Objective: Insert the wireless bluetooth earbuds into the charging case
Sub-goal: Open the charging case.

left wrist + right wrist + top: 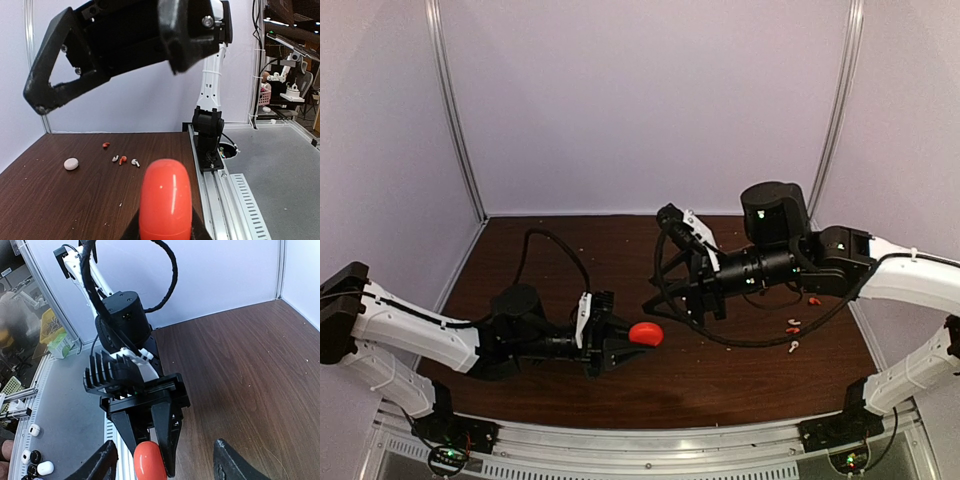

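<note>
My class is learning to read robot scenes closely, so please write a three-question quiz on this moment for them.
1. True or false: the left hand is shut on the red-orange case.
2. Multiple choice: the right hand is A) open and empty, B) shut on an earbud, C) shut on the red-orange case.
3. Fill in: the loose earbuds lie on the ____.
Key: 1 true; 2 A; 3 table.
</note>
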{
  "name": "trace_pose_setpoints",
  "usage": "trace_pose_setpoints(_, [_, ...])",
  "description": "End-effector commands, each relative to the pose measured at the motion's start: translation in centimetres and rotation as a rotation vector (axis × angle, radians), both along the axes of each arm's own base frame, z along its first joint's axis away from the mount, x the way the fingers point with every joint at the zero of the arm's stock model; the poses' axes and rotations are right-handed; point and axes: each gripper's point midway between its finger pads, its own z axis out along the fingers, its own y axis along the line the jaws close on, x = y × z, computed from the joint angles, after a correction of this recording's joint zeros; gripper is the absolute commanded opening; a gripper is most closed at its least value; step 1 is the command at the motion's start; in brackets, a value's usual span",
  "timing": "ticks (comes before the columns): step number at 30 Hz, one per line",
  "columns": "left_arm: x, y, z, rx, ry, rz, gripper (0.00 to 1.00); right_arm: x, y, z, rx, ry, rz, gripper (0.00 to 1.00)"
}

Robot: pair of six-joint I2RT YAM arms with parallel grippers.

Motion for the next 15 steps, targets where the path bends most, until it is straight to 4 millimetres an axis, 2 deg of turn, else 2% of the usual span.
trace_pose_setpoints(1, [-0.5,0.0,2.7,-0.067,-0.055,-0.032,0.00,-0.7,-0.3,0.5,0.033,0.013,0.016,0.65])
trace_pose_setpoints(5, [-0.4,0.1,2.3,-0.063,-0.043,-0.019,0.00,-0.9,-0.4,0.2,0.023,0.022,0.020,0.65])
trace_pose_setpoints(11, [-0.3,-0.1,2.0,-0.063,-0.041,-0.019,0.00,-1.2,-0.8,1.9,0.036,0.014,0.022,0.67])
trace_pose_setpoints(15, [-0.4,0.1,2.0,-0.065,-0.038,-0.018,0.00,-1.5,-0.8,1.2,0.025,0.031,0.039,0.67])
